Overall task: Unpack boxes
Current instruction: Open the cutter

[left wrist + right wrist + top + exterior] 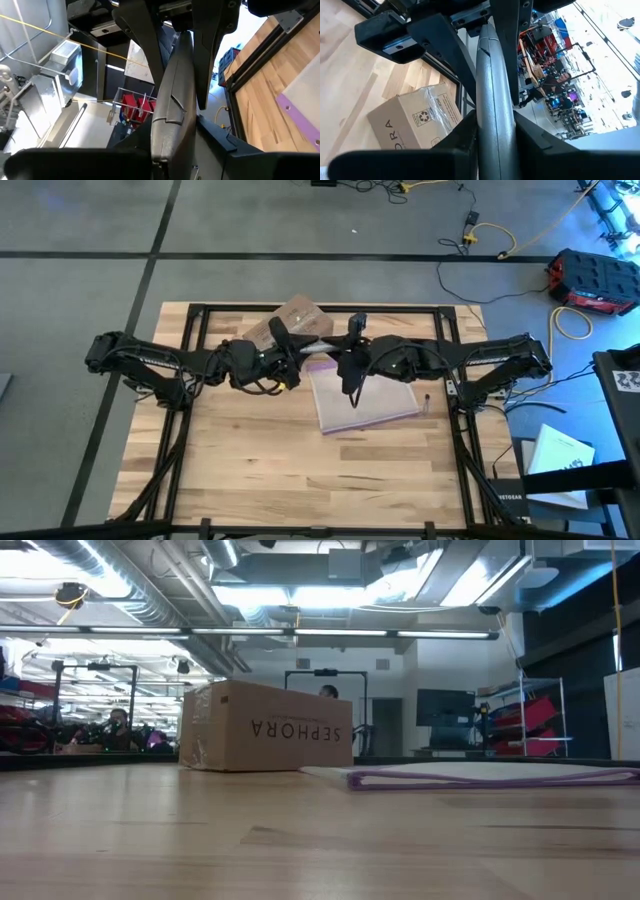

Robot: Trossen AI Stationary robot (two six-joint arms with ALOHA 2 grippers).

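A brown cardboard box (295, 318) with SEPHORA lettering (265, 727) rests upside down at the table's far middle, and no gripper touches it. A slim grey knife-like tool (318, 346) hangs in the air just in front of the box. My left gripper (298, 352) is shut on one end of the tool and my right gripper (340, 352) on the other. Both arms reach in level from the table's sides. A clear plastic bag with a purple edge (365, 395) lies flat below the right gripper. My left gripper pinches the grey tool's left end (167, 145) between its two fingers. It comes in level from the table's left, fingers along the tool. The tool is lifted clear of the table. My right gripper pinches the tool's other end (495, 135) between its two fingers. It comes from the table's right, slanting slightly down, fingers along the tool, which spans the gap to the left gripper's fingers (435, 30).
Bare wood lies across the table's near half (300, 470). Black frame rails (455, 340) run along the table's edges. On the floor to the right are cables and a red and black case (592, 280).
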